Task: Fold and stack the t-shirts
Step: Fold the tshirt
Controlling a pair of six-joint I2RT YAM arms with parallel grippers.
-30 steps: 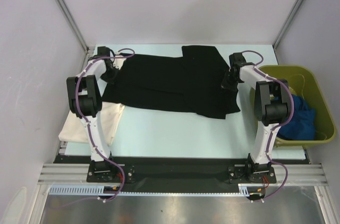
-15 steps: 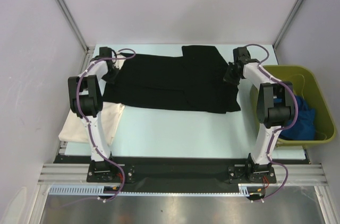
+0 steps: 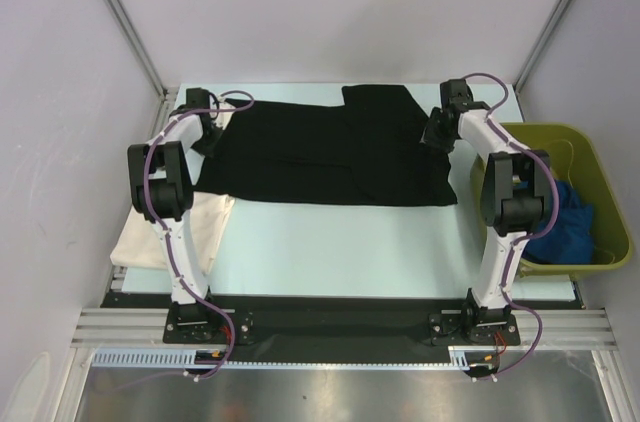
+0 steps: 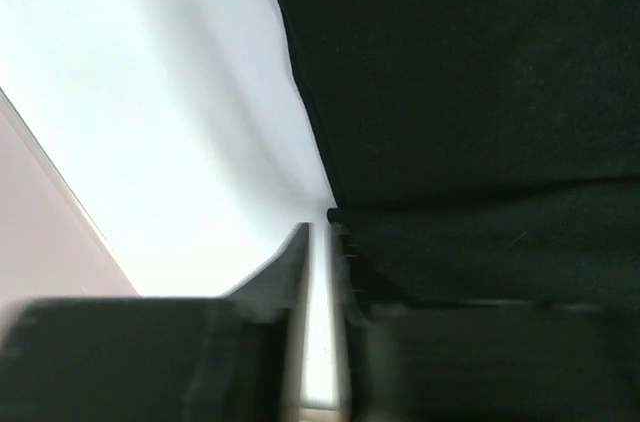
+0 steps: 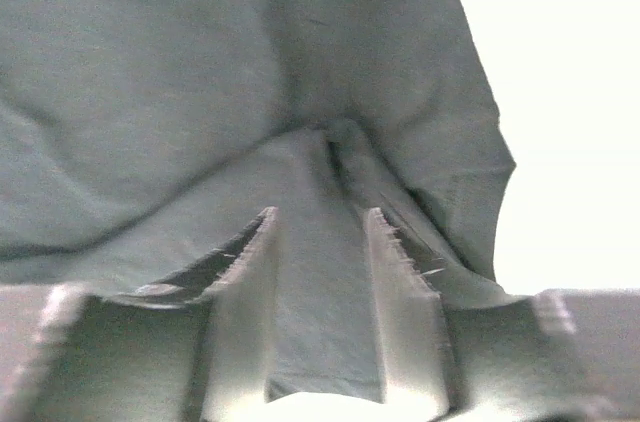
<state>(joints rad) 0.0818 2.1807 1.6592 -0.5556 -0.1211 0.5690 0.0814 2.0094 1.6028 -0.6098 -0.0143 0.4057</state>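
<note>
black t-shirt (image 3: 330,157) | side edges pinched: left jaws, right jaws

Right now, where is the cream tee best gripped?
Pinch the cream tee at its near-left corner, coming in from the near left. That corner lies flat and bare; its far edge runs under the black tee and the left arm crosses its middle.

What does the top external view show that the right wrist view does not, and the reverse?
Only the top external view shows the cream t-shirt, the blue t-shirt in the olive bin, and the left gripper. Only the right wrist view shows cloth folds bunched between the right gripper's serrated fingers. Both show the black t-shirt and the right gripper at its edge.
</note>
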